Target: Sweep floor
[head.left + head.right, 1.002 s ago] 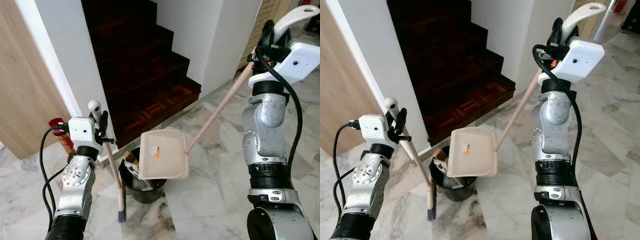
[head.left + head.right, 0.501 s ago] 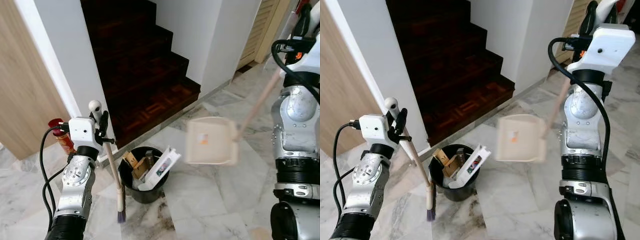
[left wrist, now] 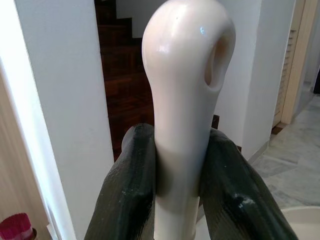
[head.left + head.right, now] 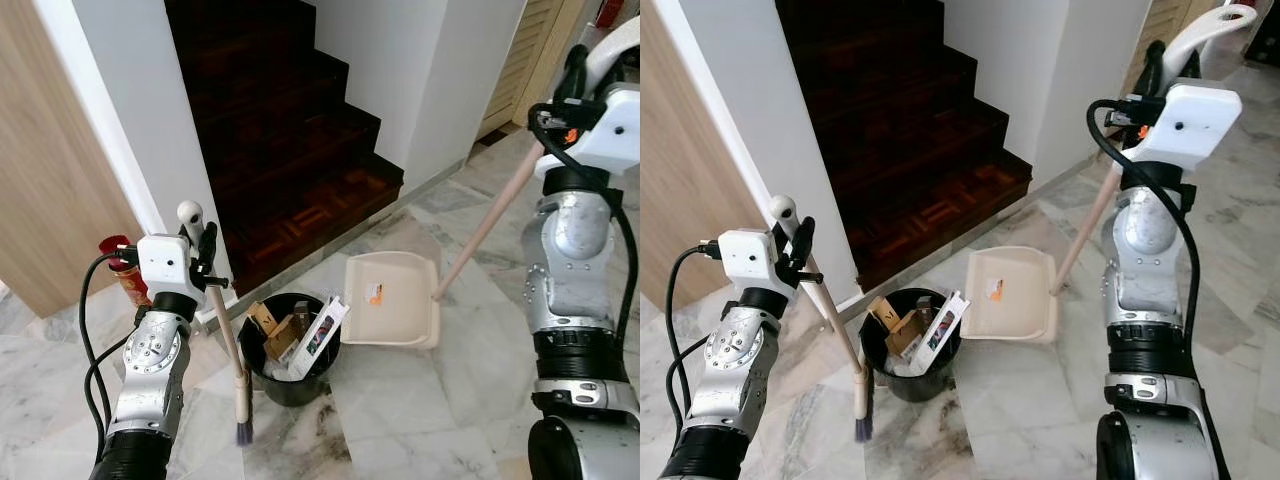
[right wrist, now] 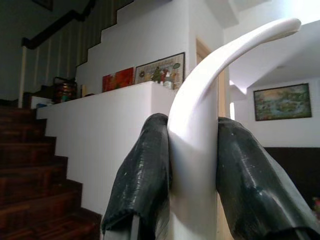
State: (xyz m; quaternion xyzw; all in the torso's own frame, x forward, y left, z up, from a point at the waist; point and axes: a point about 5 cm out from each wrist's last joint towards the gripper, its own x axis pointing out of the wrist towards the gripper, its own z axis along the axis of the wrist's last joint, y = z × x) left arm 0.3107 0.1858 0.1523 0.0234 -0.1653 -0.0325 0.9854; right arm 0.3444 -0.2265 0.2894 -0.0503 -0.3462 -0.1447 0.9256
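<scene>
Broom [image 4: 236, 385]: light, stiff, slim cream handle with dark bristles on marble floor [image 4: 420, 420] beside black bin [image 4: 290, 370]. Left pincer [image 3: 175, 165] clamped near its knob, good hold. Right pincer [image 5: 192, 165] clamped on dustpan [image 4: 392, 312] handle, pan cream, rigid, just right of bin.

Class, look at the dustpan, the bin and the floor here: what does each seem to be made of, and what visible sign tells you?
Dustpan: probably plastic, cream and smooth, moulded in one piece with a raised rim. Its handle grip is glossy.
Bin: likely plastic, black with a dull sheen; metal cannot be ruled out.
Floor: looks like polished marble, or marble-look tile, pale with grey veins and straight joints.
</scene>
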